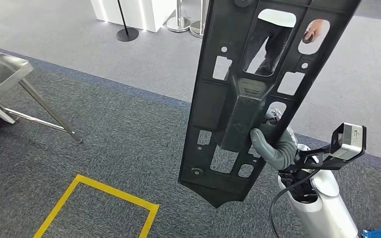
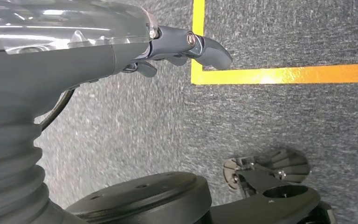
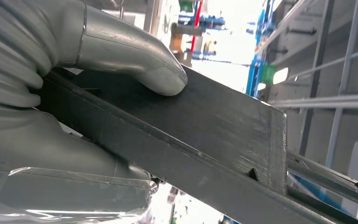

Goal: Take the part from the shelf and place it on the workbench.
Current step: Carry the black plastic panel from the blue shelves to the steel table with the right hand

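Grey thumb and fingers of the right robot hand (image 1: 273,146) were wrapped around the right long edge of a long black plastic panel (image 1: 258,94), the part to be carried; the right wrist view showed the thumb pressed flat on one face and the palm against the other, so the hold looked like a clamp over the panel's side edge, low on the part's length. The left robot hand (image 2: 186,46) hung beside the body over the grey carpet (image 1: 119,124), fingers loosely curled and holding nothing. The panel was held in the air, its long axis running steeply up and toward the camera, tilted to the right, the pointed end lowest and farthest, the cut-out end highest. With so much length above the grip, I judged it could swing or twist in the fingers while walking, or its top could catch something on turning. Yellow floor tape (image 1: 104,198) lay below; further left stood a steel bench (image 1: 0,74), well apart from the part. A person's legs showed through the upper cut-outs.
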Controlling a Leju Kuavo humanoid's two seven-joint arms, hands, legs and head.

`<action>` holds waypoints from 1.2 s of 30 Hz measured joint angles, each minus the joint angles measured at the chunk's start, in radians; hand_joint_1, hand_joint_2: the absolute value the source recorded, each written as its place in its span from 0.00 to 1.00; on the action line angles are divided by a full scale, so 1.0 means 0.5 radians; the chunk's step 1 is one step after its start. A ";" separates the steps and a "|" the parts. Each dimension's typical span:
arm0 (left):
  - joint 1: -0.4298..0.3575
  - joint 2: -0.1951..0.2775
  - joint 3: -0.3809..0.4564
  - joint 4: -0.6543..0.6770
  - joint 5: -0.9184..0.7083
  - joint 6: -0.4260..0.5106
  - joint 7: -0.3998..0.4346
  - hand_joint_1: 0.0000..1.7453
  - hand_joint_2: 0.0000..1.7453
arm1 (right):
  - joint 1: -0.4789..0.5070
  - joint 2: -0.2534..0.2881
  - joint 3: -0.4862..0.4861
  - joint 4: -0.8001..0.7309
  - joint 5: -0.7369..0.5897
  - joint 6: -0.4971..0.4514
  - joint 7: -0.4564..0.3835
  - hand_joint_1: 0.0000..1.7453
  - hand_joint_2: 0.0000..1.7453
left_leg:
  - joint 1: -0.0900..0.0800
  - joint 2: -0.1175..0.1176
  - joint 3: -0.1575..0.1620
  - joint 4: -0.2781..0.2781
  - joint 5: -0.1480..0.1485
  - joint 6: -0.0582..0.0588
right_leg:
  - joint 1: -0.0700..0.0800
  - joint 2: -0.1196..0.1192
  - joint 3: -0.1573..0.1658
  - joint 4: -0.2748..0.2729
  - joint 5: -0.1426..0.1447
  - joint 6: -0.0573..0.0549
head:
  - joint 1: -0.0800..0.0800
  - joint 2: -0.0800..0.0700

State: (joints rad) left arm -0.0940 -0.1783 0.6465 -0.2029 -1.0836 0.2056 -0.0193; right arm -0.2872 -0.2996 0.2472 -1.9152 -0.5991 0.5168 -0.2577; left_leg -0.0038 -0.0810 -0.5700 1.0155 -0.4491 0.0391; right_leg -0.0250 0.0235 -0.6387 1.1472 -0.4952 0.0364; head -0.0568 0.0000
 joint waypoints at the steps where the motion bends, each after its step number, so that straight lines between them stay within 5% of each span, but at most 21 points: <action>1: -0.003 -0.002 0.000 0.000 -0.002 0.000 0.002 0.00 1.00 | 0.005 -0.001 -0.003 -0.002 0.005 -0.001 -0.002 1.00 1.00 | 0.002 -0.025 -0.007 0.018 -0.008 -0.010 | -0.007 0.041 0.051 -0.117 0.044 0.001 | 0.000 0.000; 3: -0.008 -0.003 0.000 0.000 -0.008 0.001 0.012 0.00 1.00 | 0.025 -0.002 -0.010 -0.010 0.024 -0.004 -0.006 1.00 1.00 | 0.006 -0.068 -0.029 0.034 -0.013 -0.033 | -0.009 0.088 0.090 -0.212 0.056 -0.009 | 0.000 0.000; 5: -0.010 -0.002 0.000 0.000 -0.010 0.002 0.024 0.00 1.00 | 0.045 0.002 -0.014 -0.020 0.047 -0.004 -0.009 1.00 1.00 | 0.010 -0.101 -0.044 0.031 -0.010 -0.056 | -0.003 0.050 0.093 -0.221 0.058 -0.036 | 0.000 0.000; 7: -0.008 -0.002 0.000 0.000 -0.009 0.003 0.032 0.00 1.00 | 0.052 0.012 -0.014 -0.029 0.067 0.000 -0.011 1.00 1.00 | 0.005 -0.030 -0.065 0.081 -0.047 -0.076 | -0.003 0.003 0.104 -0.234 0.058 -0.065 | 0.000 0.000; 9: -0.011 -0.002 0.001 0.000 -0.003 0.008 0.027 0.00 1.00 | 0.054 0.023 -0.014 -0.034 0.080 0.006 -0.010 1.00 1.00 | 0.002 0.097 -0.153 0.285 -0.162 -0.093 | 0.003 -0.048 0.112 -0.241 0.054 -0.085 | 0.000 0.000; 11: -0.022 -0.002 0.001 0.000 0.003 0.015 0.012 0.00 1.00 | 0.053 0.032 -0.013 -0.034 0.087 0.009 -0.005 1.00 1.00 | 0.006 0.145 -0.271 0.542 -0.271 -0.102 | 0.014 -0.108 0.114 -0.241 0.049 -0.094 | 0.000 0.000; 12: -0.026 -0.002 0.001 0.000 0.003 0.018 0.006 0.00 1.00 | 0.052 0.036 -0.012 -0.033 0.089 0.009 -0.002 1.00 1.00 | 0.007 0.150 -0.295 0.599 -0.279 -0.102 | 0.019 -0.138 0.116 -0.241 0.045 -0.096 | 0.000 0.000; 13: -0.026 -0.002 0.001 0.000 0.002 0.022 0.001 0.00 1.00 | 0.050 0.040 -0.012 -0.033 0.089 0.009 0.000 1.00 1.00 | 0.007 0.154 -0.278 0.575 -0.247 -0.098 | 0.022 -0.166 0.120 -0.241 0.042 -0.096 | 0.000 0.000; 16: -0.006 -0.001 0.001 0.000 -0.010 0.029 -0.002 0.00 1.00 | 0.042 0.049 -0.012 -0.033 0.088 0.009 0.006 1.00 1.00 | -0.010 0.242 -0.073 0.182 -0.069 -0.065 | 0.033 -0.236 0.145 -0.241 0.026 -0.088 | -0.001 0.000; 18: 0.005 0.002 0.001 0.000 -0.014 0.030 0.005 0.00 1.00 | 0.036 0.052 -0.012 -0.033 0.087 0.005 0.013 1.00 1.00 | -0.034 0.303 -0.003 0.031 -0.043 -0.035 | 0.040 -0.277 0.152 -0.244 0.021 -0.073 | 0.000 0.000; 20: 0.010 0.003 0.001 0.000 -0.016 0.031 0.015 0.00 1.00 | 0.026 0.062 -0.010 -0.033 0.090 0.001 0.026 1.00 1.00 | -0.040 0.272 0.001 0.006 -0.042 -0.013 | 0.043 -0.324 0.158 -0.250 0.020 -0.053 | -0.001 0.000; 21: 0.013 0.003 0.001 0.000 -0.016 0.031 0.019 0.00 1.00 | 0.017 0.068 -0.009 -0.032 0.091 -0.001 0.032 1.00 1.00 | -0.035 0.245 0.007 -0.010 -0.032 -0.004 | 0.040 -0.322 0.163 -0.247 0.012 -0.043 | 0.000 0.000; 23: 0.011 0.001 0.000 0.000 -0.016 0.029 0.024 0.00 1.00 | -0.003 0.076 -0.006 -0.032 0.091 -0.004 0.036 1.00 1.00 | -0.020 0.196 0.029 -0.042 -0.012 0.014 | 0.033 -0.222 0.130 -0.155 -0.050 -0.028 | 0.000 0.000; 25: 0.009 -0.003 0.000 0.000 -0.016 0.026 0.025 0.00 1.00 | -0.012 0.079 -0.005 -0.029 0.092 -0.006 0.043 1.00 1.00 | -0.014 0.151 0.032 -0.049 -0.005 0.022 | 0.025 -0.093 0.005 0.091 -0.163 -0.020 | 0.001 0.000; 27: 0.009 -0.006 0.000 0.000 -0.016 0.022 0.022 0.00 1.00 | -0.011 0.079 -0.005 -0.023 0.093 -0.007 0.050 1.00 1.00 | -0.013 0.095 0.030 -0.043 -0.007 0.024 | 0.022 -0.059 -0.114 0.291 -0.207 -0.014 | 0.001 0.000; 30: 0.007 -0.010 0.000 0.000 -0.016 0.014 0.016 0.00 1.00 | -0.012 0.079 -0.005 -0.021 0.092 -0.008 0.052 1.00 1.00 | -0.009 0.026 0.034 -0.031 -0.012 0.017 | 0.017 -0.052 -0.099 0.203 -0.084 -0.010 | 0.001 0.000; 32: 0.007 -0.011 0.000 0.000 -0.016 0.012 0.015 0.00 1.00 | -0.012 0.079 -0.005 -0.021 0.092 -0.008 0.052 1.00 1.00 | -0.008 0.018 0.035 -0.029 -0.014 0.016 | 0.016 -0.051 -0.083 0.164 -0.057 -0.010 | 0.001 0.000; 36: -0.001 -0.014 -0.001 0.000 -0.017 0.004 0.000 0.00 1.00 | -0.007 0.077 -0.006 -0.021 0.089 -0.010 0.052 1.00 1.00 | 0.003 -0.088 0.003 0.007 -0.034 -0.030 | 0.001 0.054 0.069 -0.202 0.080 -0.028 | 0.001 0.000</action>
State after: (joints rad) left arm -0.0945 -0.1854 0.6461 -0.2029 -1.0921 0.2076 -0.0193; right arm -0.2908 -0.2610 0.2441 -1.9258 -0.5549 0.5120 -0.2317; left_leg -0.0021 -0.1250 -0.5685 1.0190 -0.4664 0.0242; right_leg -0.0243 0.0506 -0.6041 1.0460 -0.4550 0.0225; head -0.0562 0.0000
